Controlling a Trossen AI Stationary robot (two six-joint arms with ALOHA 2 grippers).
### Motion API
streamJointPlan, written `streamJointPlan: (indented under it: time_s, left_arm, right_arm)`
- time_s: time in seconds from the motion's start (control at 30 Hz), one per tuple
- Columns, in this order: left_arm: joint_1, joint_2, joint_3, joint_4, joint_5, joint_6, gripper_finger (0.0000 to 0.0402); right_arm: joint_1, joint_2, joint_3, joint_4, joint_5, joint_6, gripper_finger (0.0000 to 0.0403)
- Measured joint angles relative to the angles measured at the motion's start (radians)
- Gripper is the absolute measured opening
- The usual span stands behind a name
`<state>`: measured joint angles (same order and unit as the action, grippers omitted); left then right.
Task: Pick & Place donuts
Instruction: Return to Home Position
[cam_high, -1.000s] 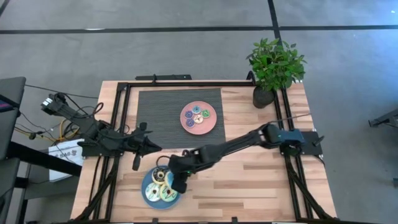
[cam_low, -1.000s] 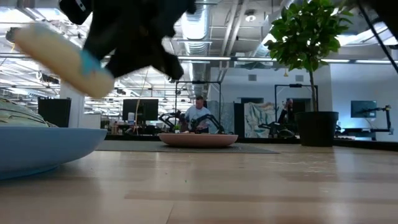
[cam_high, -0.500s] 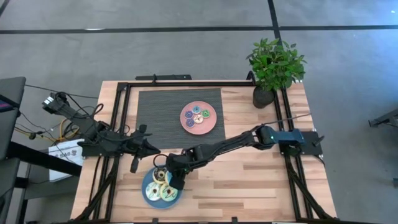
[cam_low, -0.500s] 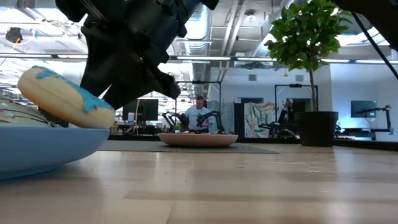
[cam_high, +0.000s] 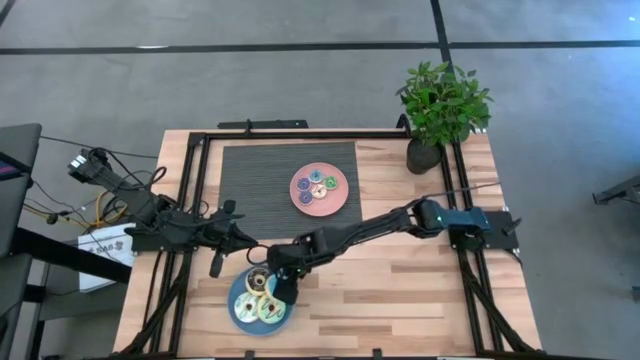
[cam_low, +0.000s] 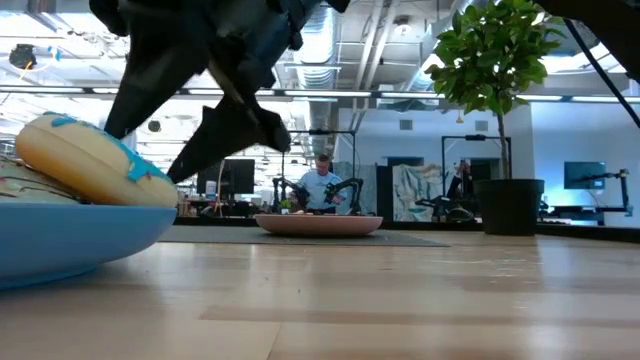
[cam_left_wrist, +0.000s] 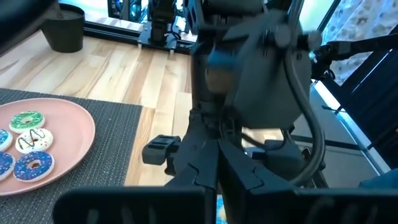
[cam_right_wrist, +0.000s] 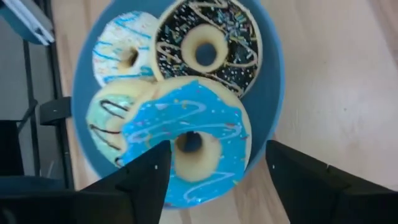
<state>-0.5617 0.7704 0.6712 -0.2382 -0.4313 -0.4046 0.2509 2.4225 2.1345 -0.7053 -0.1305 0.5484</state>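
A flat blue plate (cam_high: 233, 297) near the table's front left holds several large donuts. One is white with blue stripes (cam_right_wrist: 124, 56), one dark with sprinkles (cam_right_wrist: 205, 46), one pale green with brown drizzle (cam_right_wrist: 112, 121). A blue-iced donut (cam_right_wrist: 186, 140) lies on top, tilted, leaning on the others (cam_low: 90, 160). My right gripper (cam_high: 274, 288) hangs open just above it, one finger (cam_right_wrist: 146, 177) at each side. My left gripper (cam_high: 240, 238) waits shut, left of the plate. A pink plate (cam_high: 319, 189) with several small donuts sits farther back.
The pink plate rests on the right part of a dark ribbed mat (cam_high: 255, 185). A potted plant (cam_high: 440, 110) stands at the far right corner. Black frame rails (cam_high: 195, 200) border the table. Bare wood (cam_high: 410, 290) lies to the right of the blue plate.
My right gripper has come down and slightly toward the table's left edge with the blue-iced donut. It has set the donut on the donuts in the blue plate and opened. The donut, lifted clear a second ago, now rests tilted on the pile.
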Motion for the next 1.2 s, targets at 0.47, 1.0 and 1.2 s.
streamJointPlan:
  time_s: [0.47,1.0,1.2]
  left_arm:
    - [0.008,0.016,0.000,-0.003,-0.024,-0.010,0.0000]
    - [0.277,0.301,-0.035,0.217,0.269,0.250,0.0000]
    - [0.476,0.286,-0.098,0.296,0.363,0.288,0.0000]
  right_arm:
    - [0.010,-0.165,-0.047,-0.187,0.150,-0.232,0.0219]
    - [-0.023,-0.903,-1.090,0.396,0.194,-0.069,0.0030]
    - [-0.053,-1.203,-1.312,0.383,0.286,-0.111,0.0009]
